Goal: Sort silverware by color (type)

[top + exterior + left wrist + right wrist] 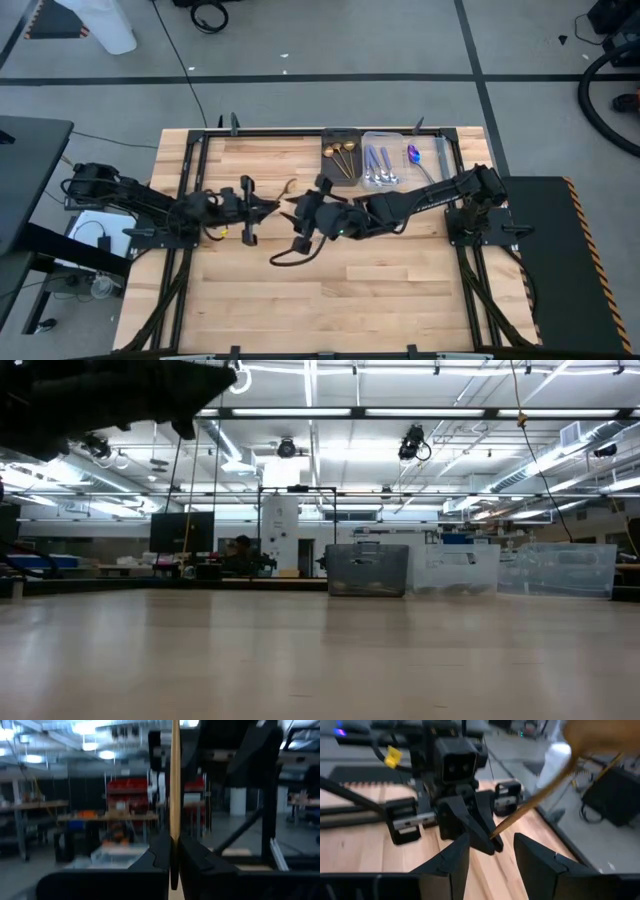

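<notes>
The left gripper [272, 207], over the middle of the wooden table [390, 290], is clamped on one end of a slim gold-coloured metal utensil [540, 795], which stands out from its closed fingers [162, 855] toward the right arm, apparently presented for a handover. The right gripper [296, 212] faces it just beside, its fingers [451, 862] part open and empty, so the pass is judged not yet made. Sorted silverware lies at the table's far edge: gold pieces [343, 155] in the dark rectangular tray [328, 133], silver spoons [378, 168] in the clear bin beside it, and an iridescent purple piece [413, 154] in a third bin next to that.
</notes>
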You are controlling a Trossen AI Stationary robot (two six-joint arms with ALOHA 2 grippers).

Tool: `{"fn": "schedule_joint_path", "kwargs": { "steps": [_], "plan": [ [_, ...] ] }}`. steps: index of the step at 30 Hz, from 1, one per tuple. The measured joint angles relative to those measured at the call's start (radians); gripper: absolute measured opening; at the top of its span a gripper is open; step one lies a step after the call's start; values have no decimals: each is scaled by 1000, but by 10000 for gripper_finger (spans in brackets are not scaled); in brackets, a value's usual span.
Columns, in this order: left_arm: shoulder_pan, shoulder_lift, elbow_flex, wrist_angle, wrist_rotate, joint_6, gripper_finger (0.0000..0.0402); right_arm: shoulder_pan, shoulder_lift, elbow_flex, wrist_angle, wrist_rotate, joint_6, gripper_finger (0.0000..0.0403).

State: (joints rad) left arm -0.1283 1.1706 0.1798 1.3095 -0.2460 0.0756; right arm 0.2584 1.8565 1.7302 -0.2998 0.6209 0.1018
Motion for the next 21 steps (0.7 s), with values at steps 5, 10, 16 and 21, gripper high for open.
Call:
{"fn": "schedule_joint_path", "kwargs": {
  "steps": [5, 10, 16, 21],
  "plan": [
    [0, 0, 17, 96, 17, 55, 22, -18, 0, 0, 117, 4, -105, 164],
    [0, 0, 62, 91, 49, 68, 22, -54, 0, 0, 201, -103, -174, 164],
    [0, 1, 88, 89, 49, 75, 23, -100, 0, 0, 231, -233, -184, 162],
    [0, 1, 89, 82, 49, 68, 23, -119, 0, 0, 247, -314, -185, 128]
  ]
}}
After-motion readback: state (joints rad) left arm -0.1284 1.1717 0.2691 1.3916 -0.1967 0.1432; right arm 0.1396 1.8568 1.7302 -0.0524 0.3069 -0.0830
